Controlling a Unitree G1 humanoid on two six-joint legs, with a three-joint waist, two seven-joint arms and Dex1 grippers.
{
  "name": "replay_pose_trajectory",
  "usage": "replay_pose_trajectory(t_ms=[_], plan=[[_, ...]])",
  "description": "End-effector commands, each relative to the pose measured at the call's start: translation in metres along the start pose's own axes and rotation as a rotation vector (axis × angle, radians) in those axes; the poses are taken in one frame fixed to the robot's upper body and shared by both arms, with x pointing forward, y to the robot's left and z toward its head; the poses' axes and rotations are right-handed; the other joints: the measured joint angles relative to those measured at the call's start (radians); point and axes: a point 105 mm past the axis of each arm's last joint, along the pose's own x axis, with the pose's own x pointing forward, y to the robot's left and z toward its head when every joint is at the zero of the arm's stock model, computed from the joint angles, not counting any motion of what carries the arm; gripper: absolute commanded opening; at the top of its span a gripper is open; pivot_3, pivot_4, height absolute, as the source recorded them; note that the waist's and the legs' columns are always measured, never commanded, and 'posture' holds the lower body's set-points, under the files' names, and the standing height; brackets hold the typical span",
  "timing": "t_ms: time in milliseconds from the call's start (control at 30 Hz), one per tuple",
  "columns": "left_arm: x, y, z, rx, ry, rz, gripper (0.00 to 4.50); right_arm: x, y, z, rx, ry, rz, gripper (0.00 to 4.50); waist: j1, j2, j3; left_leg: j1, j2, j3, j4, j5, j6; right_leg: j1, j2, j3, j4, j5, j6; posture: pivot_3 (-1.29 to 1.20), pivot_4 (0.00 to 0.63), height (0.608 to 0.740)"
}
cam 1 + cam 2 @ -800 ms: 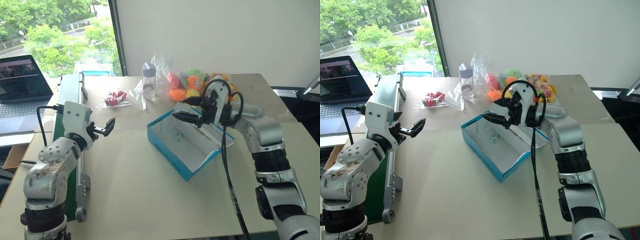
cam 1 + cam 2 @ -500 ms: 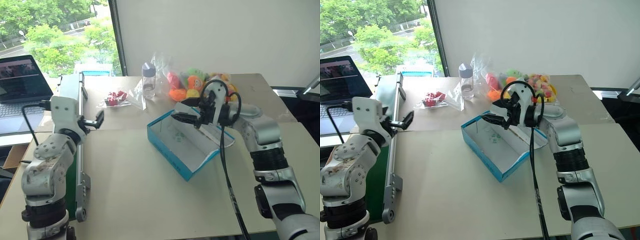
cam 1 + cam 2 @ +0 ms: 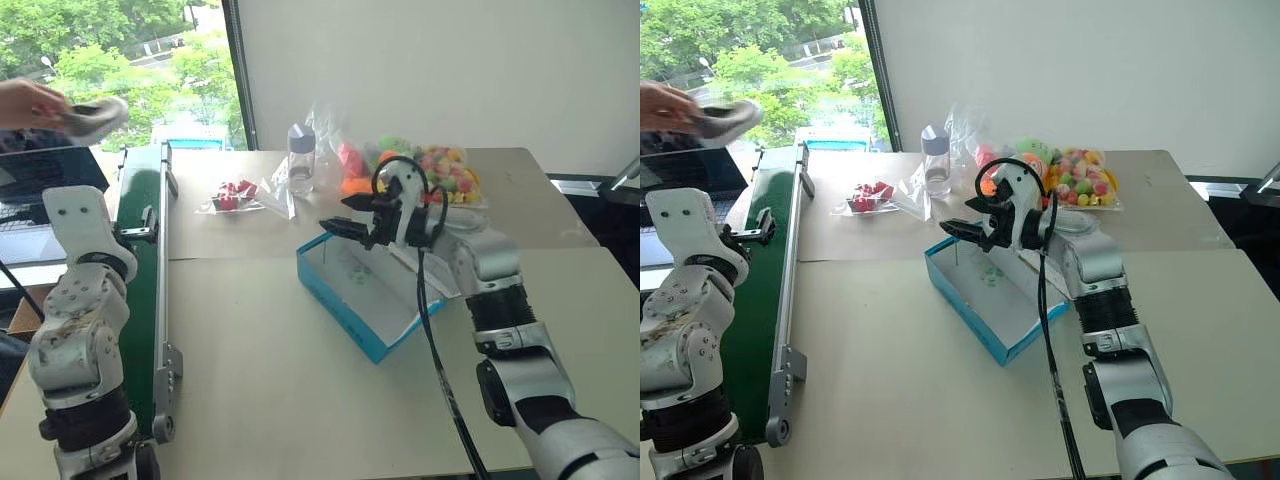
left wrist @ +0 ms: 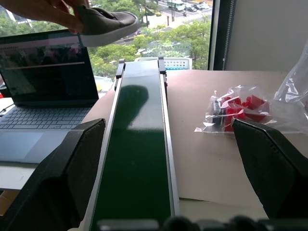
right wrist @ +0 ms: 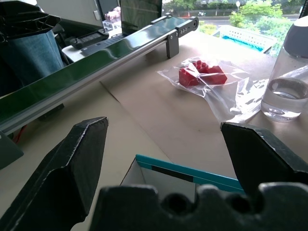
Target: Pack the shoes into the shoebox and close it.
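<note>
The shoebox [image 3: 368, 295] is seen open on the table [image 3: 260, 370], white inside, with nothing visible in it. The right gripper [image 3: 345, 225] is held over the box's far end, its jaws set wide apart and nothing between them. The left gripper [image 3: 752, 227] is raised over the green conveyor [image 3: 140, 270], well left of the box, jaws likewise spread and bare. One shoe [image 4: 107, 24] is held by a person's hand [image 3: 28, 100] above the conveyor's far end, beyond the left gripper.
</note>
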Motion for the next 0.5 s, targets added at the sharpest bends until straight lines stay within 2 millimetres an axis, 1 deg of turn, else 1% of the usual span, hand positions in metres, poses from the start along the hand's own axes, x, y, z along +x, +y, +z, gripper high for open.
replay_pose_trajectory(t_ms=[33,200,333,400,467,500], plan=[[-0.002,-0.001,0.011,0.007,-0.038,0.004,4.5,-0.003,0.004,0.023,-0.056,-0.055,0.02,4.47,-0.001,0.0,0.0,0.0,0.0,0.0,0.0,0.0,0.0,0.0,0.0,0.0,0.0,0.0,0.0,0.0,0.15,0.74],[0.001,-0.013,0.008,0.009,-0.022,-0.032,4.5,-0.01,0.014,0.034,-0.03,-0.075,0.083,4.47,-0.001,0.0,0.0,0.0,0.0,0.0,0.0,0.0,0.0,-0.001,0.0,0.0,0.0,0.0,0.001,0.0,0.15,0.74],[0.004,-0.019,0.011,0.007,-0.03,-0.039,4.5,-0.009,0.019,0.042,-0.013,-0.094,0.101,4.47,-0.001,0.0,0.0,0.0,0.0,0.0,0.0,0.0,0.0,-0.001,0.0,0.0,0.0,-0.001,0.001,0.0,0.15,0.74],[0.006,-0.015,0.011,0.014,-0.032,-0.012,4.5,-0.004,0.025,0.042,0.013,-0.096,0.123,4.47,-0.002,0.0,0.0,0.0,0.0,0.0,0.0,0.0,0.0,-0.001,0.0,0.0,0.0,-0.002,0.003,0.0,0.15,0.74],[0.008,-0.005,0.008,0.023,-0.019,0.029,4.5,0.0,0.032,0.039,0.023,-0.087,0.142,4.47,-0.005,0.0,0.0,0.0,0.0,0.0,0.0,0.0,0.0,-0.001,0.0,0.0,0.0,-0.002,0.003,0.0,0.15,0.74],[0.008,0.001,0.003,0.021,-0.001,0.047,4.5,0.002,0.035,0.037,0.025,-0.08,0.15,4.47,-0.005,0.0,0.0,0.0,0.0,0.0,0.0,0.0,0.0,-0.001,0.0,0.0,0.0,-0.002,0.003,0.0,0.15,0.74]])
